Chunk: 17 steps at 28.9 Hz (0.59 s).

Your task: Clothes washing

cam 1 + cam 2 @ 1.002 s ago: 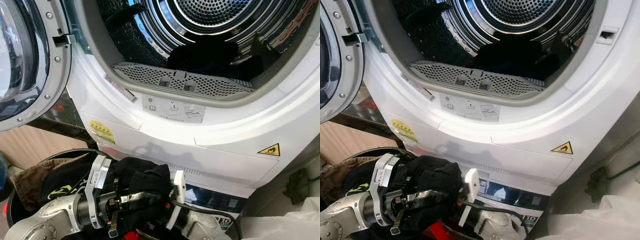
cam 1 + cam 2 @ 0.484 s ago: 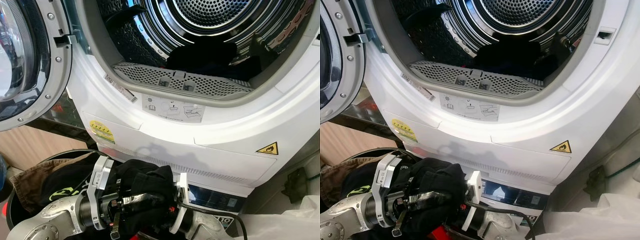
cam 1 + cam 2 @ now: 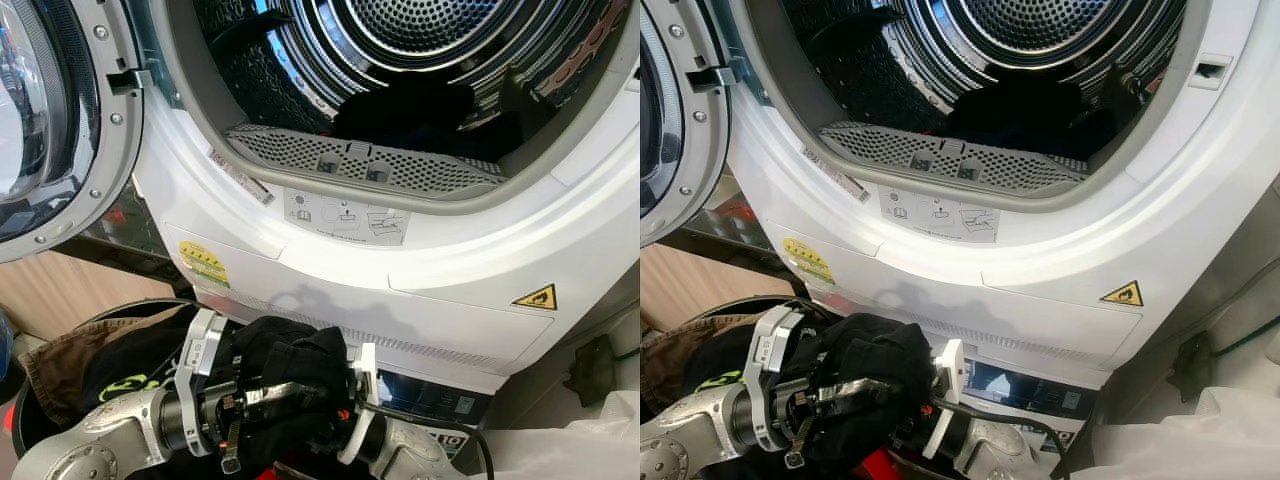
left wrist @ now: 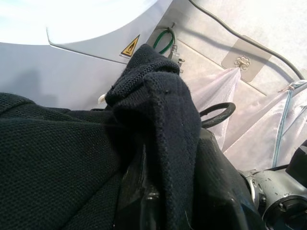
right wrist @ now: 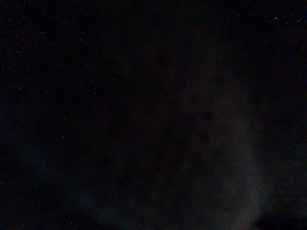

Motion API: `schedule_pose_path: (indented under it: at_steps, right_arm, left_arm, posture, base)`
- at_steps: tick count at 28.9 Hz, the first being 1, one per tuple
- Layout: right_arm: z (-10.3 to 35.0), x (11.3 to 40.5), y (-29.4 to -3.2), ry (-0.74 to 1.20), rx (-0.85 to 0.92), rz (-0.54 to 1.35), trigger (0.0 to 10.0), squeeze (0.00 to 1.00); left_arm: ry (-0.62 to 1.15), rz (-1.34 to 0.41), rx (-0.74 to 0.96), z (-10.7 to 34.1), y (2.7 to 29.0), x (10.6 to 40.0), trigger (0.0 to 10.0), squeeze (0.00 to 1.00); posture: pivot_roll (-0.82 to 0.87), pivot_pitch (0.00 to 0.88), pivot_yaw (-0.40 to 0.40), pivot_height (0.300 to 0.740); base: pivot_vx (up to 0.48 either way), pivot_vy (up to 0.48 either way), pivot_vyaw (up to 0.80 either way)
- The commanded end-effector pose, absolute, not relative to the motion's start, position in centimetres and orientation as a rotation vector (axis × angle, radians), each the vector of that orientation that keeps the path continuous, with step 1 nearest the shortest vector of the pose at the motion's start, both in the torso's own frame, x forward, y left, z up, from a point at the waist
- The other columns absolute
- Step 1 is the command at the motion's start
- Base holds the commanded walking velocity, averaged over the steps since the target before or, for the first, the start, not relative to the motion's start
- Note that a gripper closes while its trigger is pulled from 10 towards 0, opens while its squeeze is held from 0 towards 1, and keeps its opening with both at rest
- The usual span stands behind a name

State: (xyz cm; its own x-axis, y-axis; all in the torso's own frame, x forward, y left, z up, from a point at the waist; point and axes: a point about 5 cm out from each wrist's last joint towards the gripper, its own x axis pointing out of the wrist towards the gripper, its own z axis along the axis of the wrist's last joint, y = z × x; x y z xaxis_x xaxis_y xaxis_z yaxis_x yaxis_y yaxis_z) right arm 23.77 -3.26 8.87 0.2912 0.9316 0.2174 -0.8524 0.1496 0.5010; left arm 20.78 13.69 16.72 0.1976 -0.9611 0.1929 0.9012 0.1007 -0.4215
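Below the open drum mouth (image 3: 400,110), low in front of the machine, both arms meet around a bundle of black knit garment (image 3: 285,360). Left gripper (image 3: 262,395) has its fingers buried in the cloth — the wrist view shows dark knit draped over and folded round them, so it looks clamped on the fabric. Right gripper (image 3: 335,415) is pressed into the same bundle from the other side; its wrist camera is black, fingers hidden, cannot tell how far apart they are.

Garment sits above a dark round basket (image 3: 25,415) that holds more laundry: a brown piece (image 3: 65,355) and a black item with green lettering (image 3: 125,383). Machine door (image 3: 45,120) is swung wide at the left. Dark clothes (image 3: 410,110) already lie at the bottom of the drum, behind the perforated grey sill (image 3: 360,160).

Step in hand, as I read it: lift the bundle up and into the drum. To do it well — raise both arms together so the cloth stays bunched, clear the white front panel (image 3: 330,270) and the sill before pushing forward, and release deep inside so no sleeve trails over the rim. Risk: a loose end snagging on the sill or dropping back into the basket.
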Motion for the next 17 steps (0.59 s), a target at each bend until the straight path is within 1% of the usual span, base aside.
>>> schedule_pose_path:
  at_steps: [1,17]
  right_arm:
    - [9.97,24.18,-3.22,0.106,0.611,1.299,0.0,0.00]
    - [10.13,24.25,-3.20,0.106,0.630,1.293,0.0,0.00]
  left_arm:
    - [0.156,-1.375,-0.496,16.73,13.70,20.83,10.0,0.00]
    - [0.156,-1.341,-0.493,16.52,13.65,20.83,10.0,0.00]
  posture:
    - [0.07,0.049,0.022,0.740]
    - [0.07,0.065,0.017,0.740]
  base:
    - [0.000,0.000,0.00]
    - [0.000,0.000,0.00]
